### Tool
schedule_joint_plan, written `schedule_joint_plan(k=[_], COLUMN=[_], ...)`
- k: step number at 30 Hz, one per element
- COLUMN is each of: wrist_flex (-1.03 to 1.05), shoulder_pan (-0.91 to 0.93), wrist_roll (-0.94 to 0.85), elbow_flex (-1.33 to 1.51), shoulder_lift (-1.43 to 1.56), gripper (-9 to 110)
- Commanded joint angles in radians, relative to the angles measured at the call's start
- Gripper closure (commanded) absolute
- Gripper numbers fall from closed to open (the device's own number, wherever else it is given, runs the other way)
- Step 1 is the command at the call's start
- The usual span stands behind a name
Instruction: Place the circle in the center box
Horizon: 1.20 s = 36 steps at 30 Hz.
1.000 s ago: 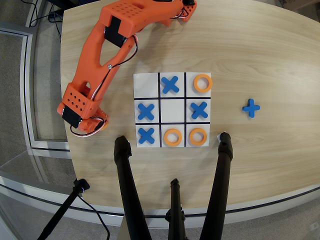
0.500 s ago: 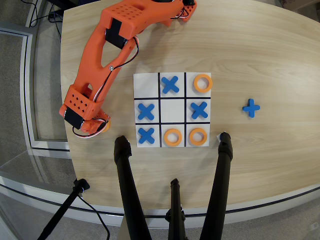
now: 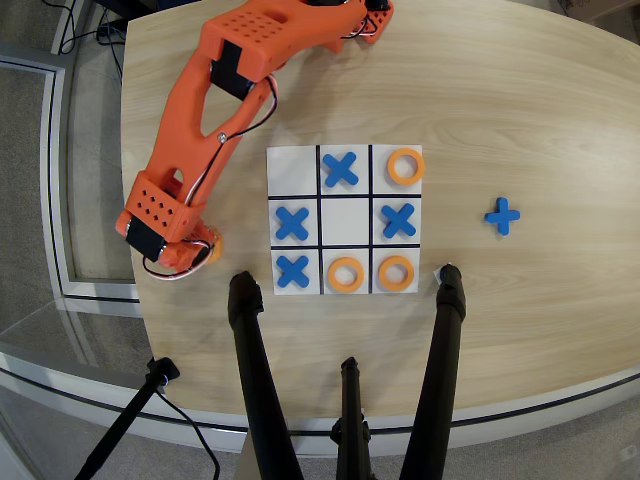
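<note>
Reaching left of board (image 3: 345, 220), jaws hidden

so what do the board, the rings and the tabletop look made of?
Board: white, flat, matte, black lines; paper or thin plastic, can't tell. Orange rings: probably plastic, uniform matte colour, maybe printed like the arm. Table: pale wood-grain, likely laminate.

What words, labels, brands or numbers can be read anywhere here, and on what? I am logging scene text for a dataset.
None: no readable writing in the overhead view.
The white 3x3 grid board bears only black lines.
The blue X-shaped pieces and flat orange rings are game pieces, not print.
The orange robot arm, the pale wooden table and the black tripod legs show no label.
</note>
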Motion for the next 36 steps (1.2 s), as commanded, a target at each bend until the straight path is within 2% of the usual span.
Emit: schedule_joint_plan(k=[1,7,11,24,29,36], wrist_flex=[0.025,0.155,0.183,-0.135,-0.144,-0.183], shoulder_pan=[-0.02,-0.06,-0.106,-0.373,-0.502,-0.601], wrist_roll=[0.02,0.02,0.02,0.028,0.048,0.078], elbow_flex=[-0.051,-0.048,0.114,1.115,1.276,1.316], shoulder_lift=[0.092,0.224,0.382,1.163,1.327,1.345], gripper=[102,102,102,102,102,102])
